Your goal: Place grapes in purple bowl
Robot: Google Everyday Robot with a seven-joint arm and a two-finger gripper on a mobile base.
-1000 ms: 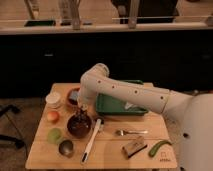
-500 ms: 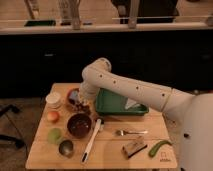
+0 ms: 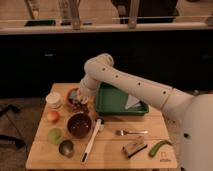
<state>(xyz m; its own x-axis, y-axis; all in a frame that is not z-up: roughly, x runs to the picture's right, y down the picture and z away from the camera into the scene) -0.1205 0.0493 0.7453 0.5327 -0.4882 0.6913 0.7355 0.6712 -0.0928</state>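
Gripper (image 3: 79, 102) shifted left since half a second ago, now over grapes (image 3: 76, 105) behind purple bowl (image 3: 79, 125); jaws' state: cannot tell.

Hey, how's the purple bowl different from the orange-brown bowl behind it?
The purple bowl is dark maroon; the orange-brown bowl is lighter. The purple bowl looks empty, while the orange-brown bowl has something in it, mostly hidden by the gripper hovering over it. The purple bowl sits nearer the table's front edge; the orange-brown bowl sits farther back, beside the green tray. Both are round and upright on the table.
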